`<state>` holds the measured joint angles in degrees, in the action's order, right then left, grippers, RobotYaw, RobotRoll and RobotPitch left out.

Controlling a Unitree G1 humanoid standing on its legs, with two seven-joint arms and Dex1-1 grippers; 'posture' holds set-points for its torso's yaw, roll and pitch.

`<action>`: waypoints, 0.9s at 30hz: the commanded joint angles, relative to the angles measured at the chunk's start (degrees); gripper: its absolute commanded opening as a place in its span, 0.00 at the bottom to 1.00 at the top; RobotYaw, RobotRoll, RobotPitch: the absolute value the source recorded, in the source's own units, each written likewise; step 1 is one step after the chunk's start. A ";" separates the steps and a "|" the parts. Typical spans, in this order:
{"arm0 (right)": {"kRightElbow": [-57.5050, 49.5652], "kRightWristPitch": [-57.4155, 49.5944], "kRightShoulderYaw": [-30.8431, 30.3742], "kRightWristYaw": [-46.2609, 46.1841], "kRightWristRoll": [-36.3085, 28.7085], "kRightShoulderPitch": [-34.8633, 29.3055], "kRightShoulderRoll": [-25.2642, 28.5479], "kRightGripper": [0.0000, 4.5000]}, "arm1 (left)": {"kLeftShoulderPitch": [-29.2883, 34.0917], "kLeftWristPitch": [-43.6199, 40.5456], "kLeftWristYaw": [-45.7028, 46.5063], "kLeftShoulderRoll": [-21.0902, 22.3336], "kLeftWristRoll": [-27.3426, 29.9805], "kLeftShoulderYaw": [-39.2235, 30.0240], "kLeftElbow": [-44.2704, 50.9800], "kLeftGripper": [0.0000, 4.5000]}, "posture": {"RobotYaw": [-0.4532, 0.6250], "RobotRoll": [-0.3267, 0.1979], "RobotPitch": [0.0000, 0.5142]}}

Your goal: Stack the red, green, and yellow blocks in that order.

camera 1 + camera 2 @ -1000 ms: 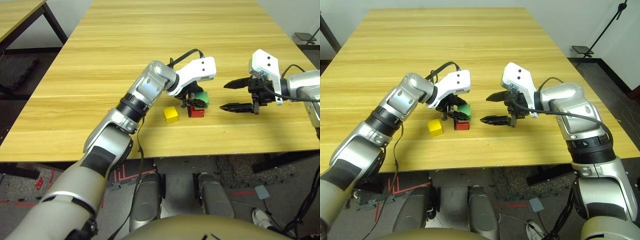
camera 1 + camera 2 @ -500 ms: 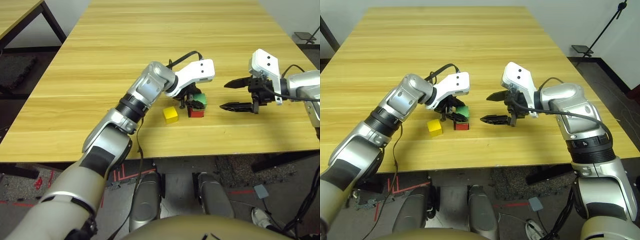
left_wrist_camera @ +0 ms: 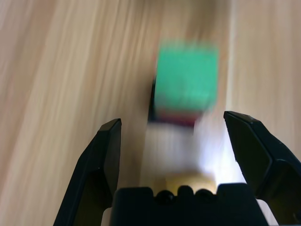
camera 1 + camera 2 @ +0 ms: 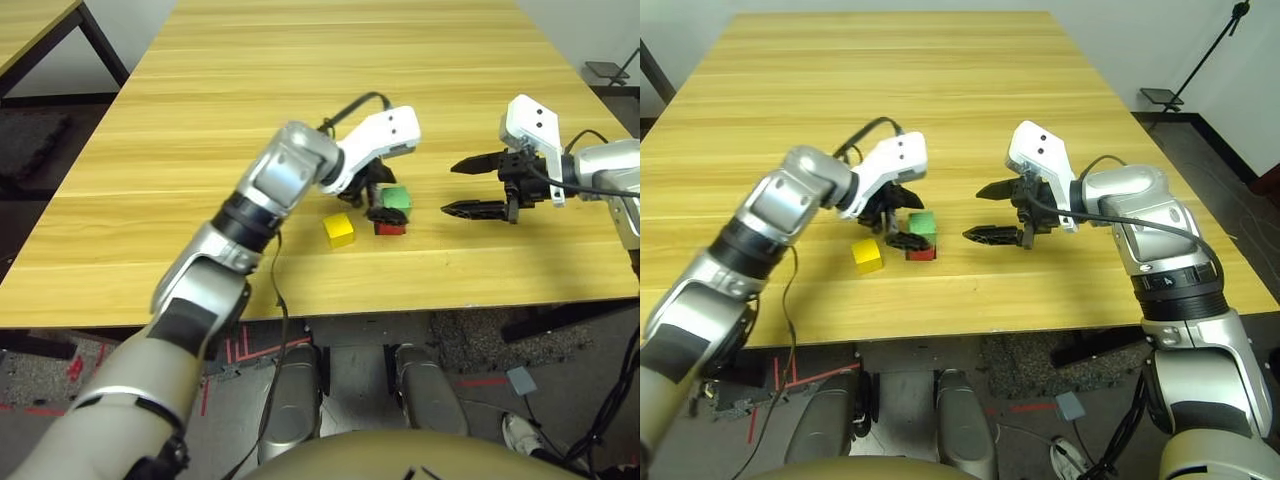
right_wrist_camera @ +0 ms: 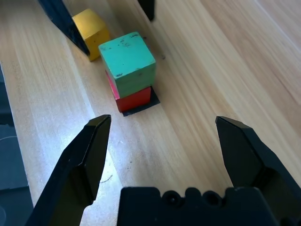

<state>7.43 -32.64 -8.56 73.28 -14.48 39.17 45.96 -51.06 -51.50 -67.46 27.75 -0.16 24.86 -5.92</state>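
From the head we look forward and down through two side-by-side eyes at the pale wooden table, over both silver forearms. Both eyes share the small matte green cube sitting on the small matte red cube, with the small matte yellow cube beside them. Our left wrist camera looks close along its black two-fingered left gripper at that stack; our right wrist camera faces it between the right gripper fingers, from slightly farther.
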 commanded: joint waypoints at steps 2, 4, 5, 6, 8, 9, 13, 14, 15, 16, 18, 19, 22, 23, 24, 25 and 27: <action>1.05 1.03 -0.82 0.54 0.43 1.15 -0.40 1.00 | 5.01 -4.33 0.89 4.83 1.26 0.51 6.92 0.99 | 0.57 0.40 0.13; 1.46 1.21 -0.94 0.74 0.52 1.47 -0.60 1.00 | 7.14 -5.37 2.10 5.69 2.07 -0.03 8.87 0.99 | 0.57 0.40 0.13; 1.60 1.25 -0.99 0.82 0.58 1.60 -0.69 1.00 | 8.29 -5.88 2.57 6.11 2.45 -0.09 9.92 0.99 | 0.57 0.39 0.13; 1.79 1.35 -1.05 0.93 0.65 1.74 -0.76 1.00 | 9.22 -6.32 3.24 6.25 2.72 -0.21 10.65 0.99 | 0.57 0.39 0.13; 2.13 1.44 -1.12 1.12 0.75 1.98 -0.89 1.00 | 10.58 -6.41 4.54 6.26 3.06 -0.16 11.40 0.99 | 0.57 0.38 0.14; 2.25 1.43 -1.14 1.16 0.80 2.06 -0.95 1.00 | 11.05 -6.42 4.97 6.33 3.25 0.10 11.65 0.99 | 0.57 0.38 0.14; 2.68 1.43 -1.27 1.43 0.91 2.29 -1.03 1.00 | 12.43 -6.79 8.07 4.29 4.43 -0.22 11.83 0.99 | 0.58 0.38 0.15; 2.72 1.46 -1.30 1.50 0.91 2.28 -1.04 1.00 | 12.58 -6.32 8.68 3.82 4.58 -0.17 11.75 0.99 | 0.58 0.37 0.15; 2.69 1.39 -1.33 1.49 0.90 2.24 -1.07 1.00 | 12.69 -6.69 10.07 2.98 4.58 -0.44 11.63 0.99 | 0.58 0.37 0.15; 2.64 1.31 -1.32 1.46 0.87 2.20 -1.12 1.00 | 12.75 -6.48 11.20 2.34 4.62 -0.72 11.51 0.95 | 0.58 0.37 0.15; 2.59 1.21 -1.31 1.42 0.83 2.18 -1.17 1.00 | 12.79 -6.29 12.55 1.80 4.90 -0.97 11.43 0.85 | 0.58 0.37 0.15; 2.62 1.23 -1.34 1.44 0.85 2.17 -1.14 1.00 | 12.58 -6.65 12.91 1.80 5.00 -0.79 11.36 0.78 | 0.57 0.38 0.14; 2.50 1.19 -1.25 1.30 0.76 1.96 -1.08 1.00 | 11.44 -8.73 12.51 3.87 5.03 1.42 11.88 0.52 | 0.57 0.38 0.14; 2.19 1.16 -1.17 1.31 0.65 1.64 -0.90 1.00 | 10.87 -9.82 11.71 4.99 5.48 2.02 12.77 0.46 | 0.57 0.38 0.14; 1.76 1.04 -1.06 1.35 0.49 1.28 -0.68 1.00 | 10.24 -10.64 10.91 6.04 5.99 2.47 13.67 0.43 | 0.57 0.39 0.14; 1.28 0.87 -0.98 1.42 0.34 0.94 -0.48 1.00 | 9.58 -11.40 10.39 6.86 6.51 2.72 14.45 0.43 | 0.56 0.39 0.14; 0.14 0.45 -0.78 1.75 -0.18 0.29 -0.05 1.00 | 7.56 -12.66 9.90 7.55 7.51 2.37 15.42 0.43 | 0.56 0.39 0.13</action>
<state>9.09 -31.75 -9.52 74.59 -14.24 39.83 45.30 -41.68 -62.97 -56.82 35.01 6.34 26.53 7.69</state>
